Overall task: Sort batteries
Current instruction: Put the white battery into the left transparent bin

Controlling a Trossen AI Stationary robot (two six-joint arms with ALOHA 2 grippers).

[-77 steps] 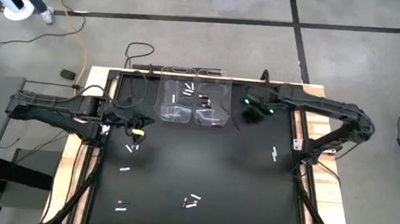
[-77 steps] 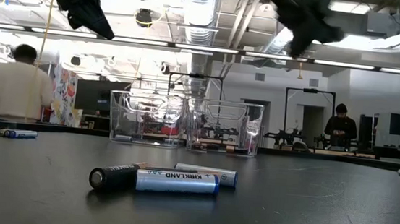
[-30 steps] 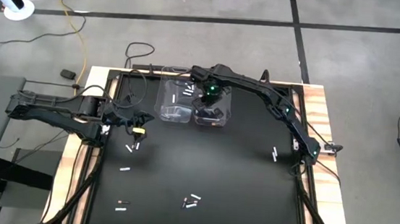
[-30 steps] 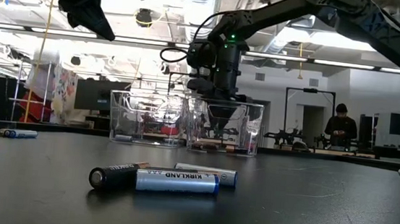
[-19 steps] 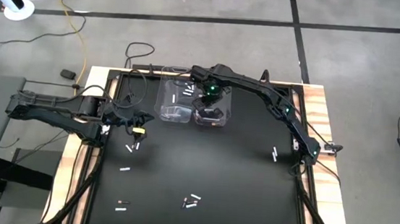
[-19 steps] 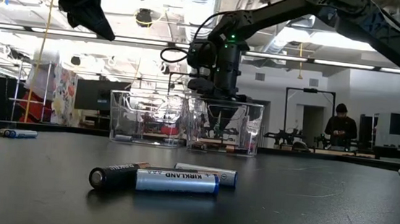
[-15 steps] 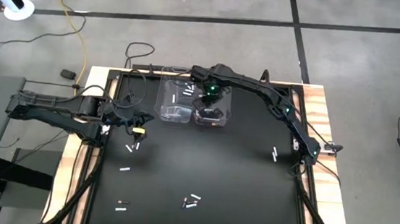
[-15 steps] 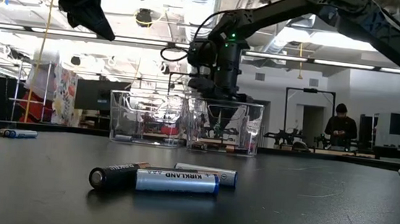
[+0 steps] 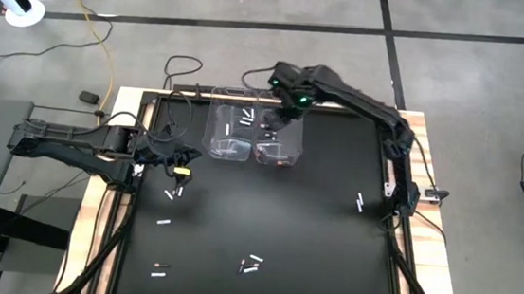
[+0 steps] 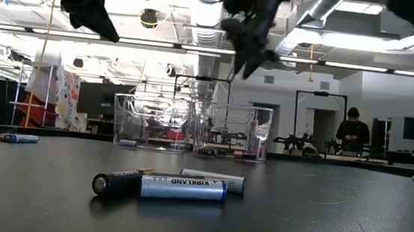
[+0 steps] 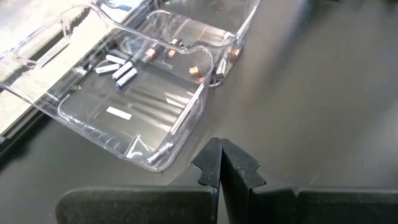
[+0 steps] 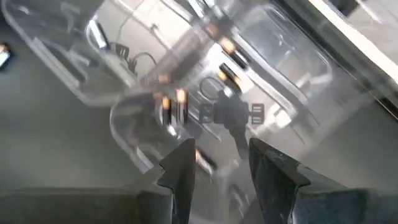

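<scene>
R gripper [image 12: 214, 163], fingers apart & empty, hangs over the clear plastic bins [image 9: 253, 137]; L gripper [image 11: 221, 167], pinched shut on nothing, waits beside them. Small white & dark cylindrical batteries [image 10: 167, 185] lie loose on the black table [image 9: 311, 237], far from both sets of fingers. Prob. light, stiff, slick, apt to roll: pinch mid-body.

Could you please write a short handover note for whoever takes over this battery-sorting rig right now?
Right gripper: fingers open, empty, above the right clear rectangular plastic bin.
Left gripper: fingers shut, empty, waiting beside the left clear plastic bin.
Done: white slim cylindrical batteries lie in the left bin, dark copper-ended batteries in the right.
Left: loose batteries on the black table: a front cluster, several at the left side, two at the right.
</scene>
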